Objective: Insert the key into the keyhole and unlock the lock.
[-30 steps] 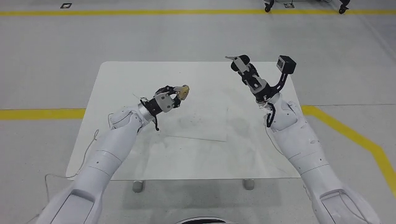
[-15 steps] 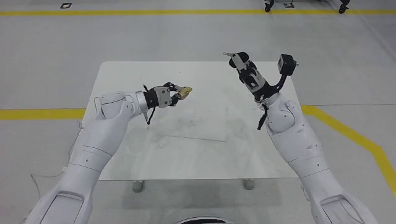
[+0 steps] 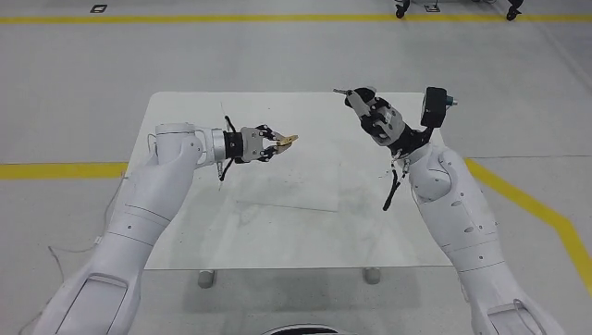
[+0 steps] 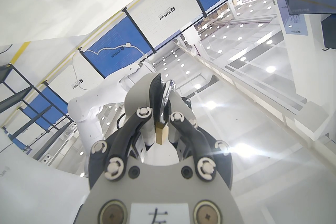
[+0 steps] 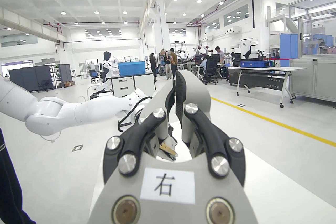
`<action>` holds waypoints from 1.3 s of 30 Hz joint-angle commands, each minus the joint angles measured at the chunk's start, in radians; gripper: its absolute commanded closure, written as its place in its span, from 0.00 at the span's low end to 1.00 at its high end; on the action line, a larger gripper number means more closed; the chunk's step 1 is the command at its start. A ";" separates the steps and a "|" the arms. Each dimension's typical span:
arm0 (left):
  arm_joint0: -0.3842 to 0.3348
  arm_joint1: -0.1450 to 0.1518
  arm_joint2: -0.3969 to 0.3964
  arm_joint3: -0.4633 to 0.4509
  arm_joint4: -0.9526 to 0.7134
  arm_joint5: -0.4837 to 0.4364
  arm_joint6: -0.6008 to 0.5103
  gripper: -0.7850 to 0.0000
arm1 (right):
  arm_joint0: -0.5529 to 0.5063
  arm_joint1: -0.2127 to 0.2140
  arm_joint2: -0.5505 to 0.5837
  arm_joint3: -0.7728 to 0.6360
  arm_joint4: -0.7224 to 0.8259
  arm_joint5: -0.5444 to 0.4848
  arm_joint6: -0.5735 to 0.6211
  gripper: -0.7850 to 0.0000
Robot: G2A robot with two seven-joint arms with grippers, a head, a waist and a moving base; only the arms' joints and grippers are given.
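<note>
And here the lock (image 3: 288, 139) is seen clamped in the left gripper (image 3: 277, 141), held out over the left-middle part of the white table (image 3: 305, 224), with its brass body poking out past the fingertips towards the other arm. From the left wrist view the grip is confirmed: the silver shackle (image 4: 166, 95) is pinched between the two fingers of the left gripper (image 4: 164, 93), and the brass body of the lock (image 4: 160, 134) is hung down in the gap between the linkages. Over on the other side, the key (image 3: 340, 92) is gripped by the right gripper (image 3: 353, 97) above the far edge of the table, its thin metal tip pointed out to the side. In the right wrist view the fingers of the right gripper (image 5: 175, 83) are pressed tight together, though the key itself cannot be made out there. Key and lock are kept well apart, with bare tabletop between them.
</note>
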 commanded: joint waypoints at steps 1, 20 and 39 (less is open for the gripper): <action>0.009 0.003 -0.017 0.006 0.011 -0.046 0.037 1.00 | 0.000 0.000 0.000 0.000 0.000 0.000 0.000 1.00; -0.093 -0.045 0.143 -0.028 -0.113 0.068 0.217 1.00 | 0.108 0.154 -0.143 -0.164 -0.879 -0.065 -0.143 1.00; -0.158 -0.051 0.200 0.062 -0.056 0.040 0.061 1.00 | 0.123 0.257 -0.126 -0.167 -1.067 -0.045 -0.291 1.00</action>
